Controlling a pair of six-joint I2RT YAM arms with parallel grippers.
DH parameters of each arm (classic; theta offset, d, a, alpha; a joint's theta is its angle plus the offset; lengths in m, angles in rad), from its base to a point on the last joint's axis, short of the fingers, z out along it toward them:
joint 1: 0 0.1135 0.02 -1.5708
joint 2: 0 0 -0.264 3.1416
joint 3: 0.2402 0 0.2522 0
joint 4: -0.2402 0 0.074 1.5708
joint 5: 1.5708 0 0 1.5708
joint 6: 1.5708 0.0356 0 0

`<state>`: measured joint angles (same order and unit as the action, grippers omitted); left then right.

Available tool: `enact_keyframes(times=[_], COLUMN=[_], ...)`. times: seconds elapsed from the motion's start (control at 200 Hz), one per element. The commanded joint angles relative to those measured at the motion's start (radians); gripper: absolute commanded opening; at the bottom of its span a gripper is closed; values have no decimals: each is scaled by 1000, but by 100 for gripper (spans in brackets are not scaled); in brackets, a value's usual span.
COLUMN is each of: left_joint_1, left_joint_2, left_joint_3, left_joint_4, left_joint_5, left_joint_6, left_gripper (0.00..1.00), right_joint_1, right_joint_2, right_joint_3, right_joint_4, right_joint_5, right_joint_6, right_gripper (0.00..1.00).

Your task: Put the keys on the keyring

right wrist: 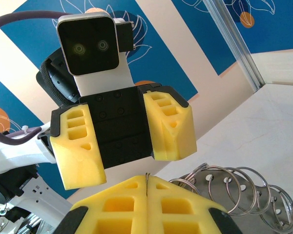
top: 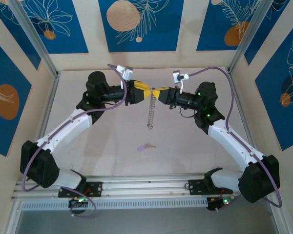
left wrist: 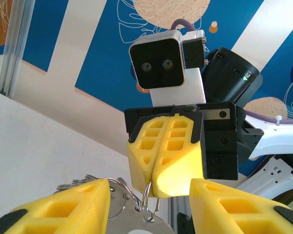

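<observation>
- Right gripper point(left wrist: 156, 175) is clamped shut on the keyring point(top: 150, 109). You can see the thin wire pinched in the seam between its yellow pads point(right wrist: 117, 204).
- Keyring hangs in the air between your two grippers, above the middle of the table point(top: 112, 139). Its fringe of small silver loops dangles below the pinch point like a short chain in the top view.
- Left gripper point(right wrist: 127, 161) faces the right one nose to nose, with the jaws apart and a few of the ring's loops between them. In its own wrist view a few loops sit just beside one of its fingers; you can't tell from that whether they touch.
- Key point(top: 146, 146) lies flat on the table on the near side of the hanging ring, well apart from both grippers, with the lilac head to the left and the blade to the right.
- Done, by my read: the ring is off the table and held steady where the other arm can reach it.
- Not done: the key is not picked up and not threaded. I see no key on the ring, though the loops bunch together, so I can't rule out a small one hiding there.
- Left to do, as I judge it: your left gripper closes on the keyring next, to take it from the right one. You then need the hole in the key's head lined up with a loop or the hoop.
- Threading looks like the hard step, since the key is small, the wire is thin and the ring hangs free.
</observation>
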<state>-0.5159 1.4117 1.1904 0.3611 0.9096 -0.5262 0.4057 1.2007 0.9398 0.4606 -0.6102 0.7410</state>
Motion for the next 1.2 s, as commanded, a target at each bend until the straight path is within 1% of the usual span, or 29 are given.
enact_keyframes(times=[0.0, 0.385, 0.71, 0.935, 1.075, 1.195], left_joint_1=[-7, -6, -10, -20, -25, -25], left_joint_2=[13, 25, 35, 41, 43, 41], left_joint_3=[2, -15, -24, -26, -28, -32], left_joint_4=[48, 70, 129, 163, 174, 187], left_joint_5=[31, 32, 64, 93, 100, 100], left_joint_6=[-15, -27, -66, -81, -86, -90], left_gripper=[45, 44, 31, 28, 18, 17], right_joint_1=[-2, -8, -11, -12, -15, -19], right_joint_2=[-20, -19, -20, -21, -21, -23], right_joint_3=[2, 2, -2, -7, -10, -16], right_joint_4=[41, 59, 71, 72, 72, 73], right_joint_5=[-11, -16, -14, -12, -13, -10], right_joint_6=[9, 27, 37, 38, 40, 40], right_gripper=[0, 0, 0, 0, 0, 0])
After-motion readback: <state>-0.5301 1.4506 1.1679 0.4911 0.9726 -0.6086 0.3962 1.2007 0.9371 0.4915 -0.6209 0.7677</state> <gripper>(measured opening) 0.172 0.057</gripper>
